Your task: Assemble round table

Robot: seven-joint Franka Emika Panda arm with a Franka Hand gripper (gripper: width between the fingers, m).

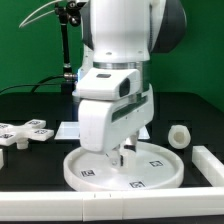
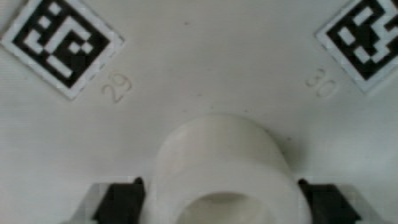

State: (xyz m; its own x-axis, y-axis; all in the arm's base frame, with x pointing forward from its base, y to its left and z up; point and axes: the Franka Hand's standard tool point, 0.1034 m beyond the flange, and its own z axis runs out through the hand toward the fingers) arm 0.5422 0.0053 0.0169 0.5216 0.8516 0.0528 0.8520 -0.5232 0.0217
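The large round disc lies flat on the black table with tags on its face. My gripper hangs straight over the disc's middle. In the wrist view my gripper is shut on the short white cylindrical leg, with a dark pad close on each side of it. The leg stands upright against the disc's face, between two tags. The cross-shaped foot piece lies apart at the exterior view's left.
A small white round piece sits on the table at the exterior view's right of the disc. A long white bar runs along the right and front edge. A black camera stand rises behind the arm.
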